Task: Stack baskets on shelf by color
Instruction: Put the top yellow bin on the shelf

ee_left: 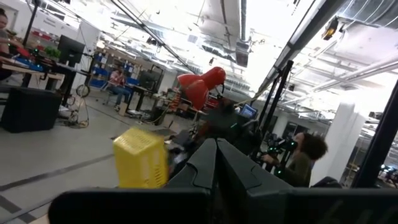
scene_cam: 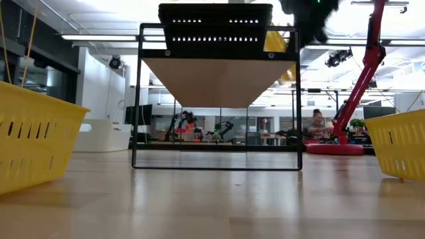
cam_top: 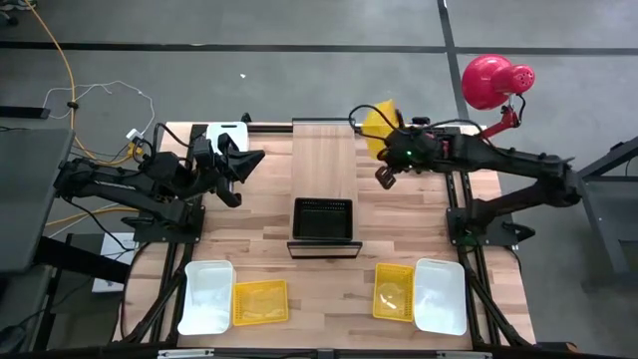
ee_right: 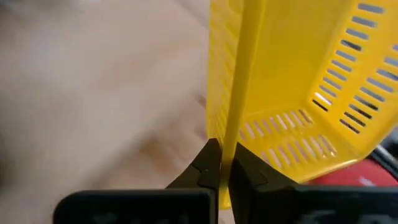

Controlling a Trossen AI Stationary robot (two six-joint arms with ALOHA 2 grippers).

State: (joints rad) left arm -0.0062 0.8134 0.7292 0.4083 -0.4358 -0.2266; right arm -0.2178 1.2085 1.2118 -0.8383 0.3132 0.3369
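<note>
My right gripper (cam_top: 385,142) is shut on a yellow mesh basket (cam_top: 380,121) and holds it in the air just right of the shelf's far end. In the low view this basket (scene_cam: 275,41) peeks out behind the shelf top. The shelf (cam_top: 324,160) is a light wood board on a dark frame. One black mesh basket (cam_top: 323,218) sits on its near end. My left gripper (cam_top: 259,158) is shut and hovers at the table's far left, touching nothing. Two white baskets (cam_top: 207,296) (cam_top: 440,294) and two yellow baskets (cam_top: 260,302) (cam_top: 394,291) lie on the near tabletop. My right gripper pinches one wall of the yellow basket at its rim (ee_right: 231,134), with one finger on each side of the wall. The wall shows edge-on between the fingertips. The basket is lifted clear and tipped on its side, its hollow (ee_right: 292,74) facing sideways.
A white thing (cam_top: 227,134) lies at the table's far left, under my left arm. A red lamp (cam_top: 493,80) stands beyond the far right corner. In the low view, yellow baskets (scene_cam: 33,133) (scene_cam: 398,149) flank the shelf frame (scene_cam: 216,99). Bare board shows on the shelf's far half.
</note>
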